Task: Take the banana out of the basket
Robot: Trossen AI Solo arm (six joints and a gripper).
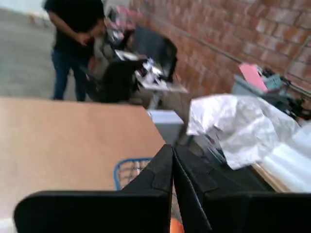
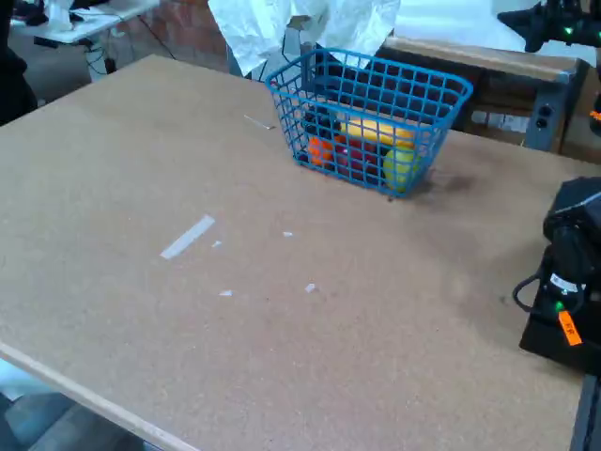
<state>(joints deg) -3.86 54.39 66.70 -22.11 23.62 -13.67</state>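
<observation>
The basket (image 2: 394,68), blue wire grid, stands at the far side of the table in the fixed view. The yellow banana (image 2: 377,132) lies inside it on top of an orange fruit (image 2: 320,150), a red one (image 2: 354,156) and a round yellow-green one (image 2: 399,167). In the wrist view my gripper (image 1: 173,149) is shut, its black fingers pressed together with nothing between them. It is held high, short of the basket (image 1: 127,162), and the banana is hidden there. The fixed view does not show the gripper.
The arm's black base (image 2: 566,282) sits at the table's right edge. Crumpled white plastic (image 1: 238,124) (image 2: 300,23) lies just behind the basket. A person (image 1: 73,39) stands beyond the table's far end by chairs and a brick wall. A tape strip (image 2: 188,237) marks mid-table.
</observation>
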